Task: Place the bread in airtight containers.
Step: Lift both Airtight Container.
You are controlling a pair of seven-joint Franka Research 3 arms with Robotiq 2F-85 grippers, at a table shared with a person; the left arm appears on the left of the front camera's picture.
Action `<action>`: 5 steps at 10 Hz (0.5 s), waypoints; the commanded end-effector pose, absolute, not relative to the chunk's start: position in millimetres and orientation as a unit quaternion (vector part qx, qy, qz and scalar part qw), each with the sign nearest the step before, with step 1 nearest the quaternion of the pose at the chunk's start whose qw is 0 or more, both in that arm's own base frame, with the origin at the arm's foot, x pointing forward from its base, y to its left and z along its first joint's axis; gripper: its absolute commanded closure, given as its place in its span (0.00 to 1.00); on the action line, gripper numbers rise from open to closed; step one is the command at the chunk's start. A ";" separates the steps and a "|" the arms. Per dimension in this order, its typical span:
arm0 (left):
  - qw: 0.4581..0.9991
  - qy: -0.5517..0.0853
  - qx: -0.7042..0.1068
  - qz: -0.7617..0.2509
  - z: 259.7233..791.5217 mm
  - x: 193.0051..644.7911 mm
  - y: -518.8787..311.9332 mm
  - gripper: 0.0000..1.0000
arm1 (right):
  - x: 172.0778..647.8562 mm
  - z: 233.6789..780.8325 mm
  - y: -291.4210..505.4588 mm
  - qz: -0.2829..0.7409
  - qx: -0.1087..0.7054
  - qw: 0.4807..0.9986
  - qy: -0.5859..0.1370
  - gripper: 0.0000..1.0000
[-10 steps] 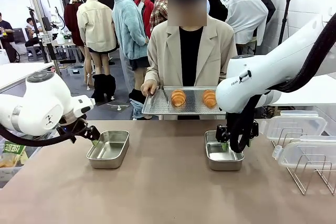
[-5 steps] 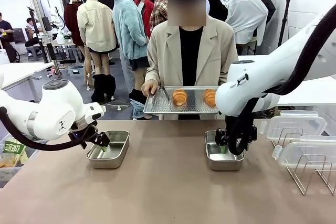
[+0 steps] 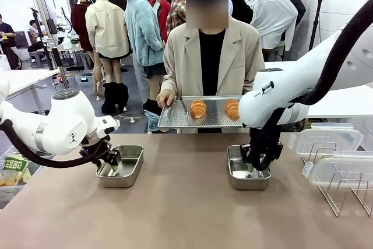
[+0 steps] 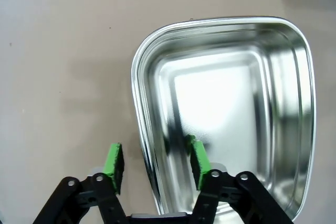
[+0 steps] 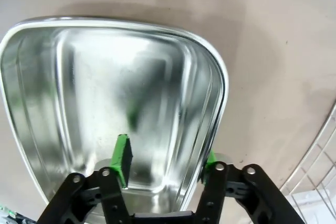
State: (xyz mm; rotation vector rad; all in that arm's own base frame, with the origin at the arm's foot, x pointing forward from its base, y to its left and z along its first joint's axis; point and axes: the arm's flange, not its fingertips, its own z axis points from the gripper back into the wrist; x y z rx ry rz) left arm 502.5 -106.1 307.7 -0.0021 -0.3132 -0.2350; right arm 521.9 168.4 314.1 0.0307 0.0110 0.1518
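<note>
The left gripper (image 4: 153, 153) straddles one wall of the left container (image 4: 226, 93), one pad outside and one inside. Both pads stand apart from the steel, so it is partly open and holds nothing. The right gripper (image 5: 167, 153) straddles the right container (image 5: 105, 77) likewise; whether its outer pad touches the rim is unclear. Beyond the table, a person's hand (image 3: 165, 98) holds a tray (image 3: 175, 118) bearing the left roll (image 3: 198, 108) and right roll (image 3: 232, 109). The right arm (image 3: 280, 91) hides the tray's end.
</note>
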 end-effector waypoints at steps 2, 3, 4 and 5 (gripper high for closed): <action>0.981 -0.150 -0.016 -0.126 319.9 502.8 -104.6 1.00 | 523.6 316.4 167.9 0.073 0.026 0.997 -0.009 1.00; 0.981 -0.147 -0.021 -0.127 321.8 503.1 -104.3 1.00 | 524.6 316.8 167.9 0.065 0.023 0.998 -0.009 1.00; 0.981 -0.144 -0.025 -0.127 322.6 503.6 -103.8 1.00 | 526.1 317.0 167.6 0.059 0.023 0.998 -0.008 1.00; 0.981 -0.142 -0.026 -0.128 322.4 503.4 -103.9 1.00 | 526.9 316.6 167.6 0.051 0.020 0.998 -0.007 1.00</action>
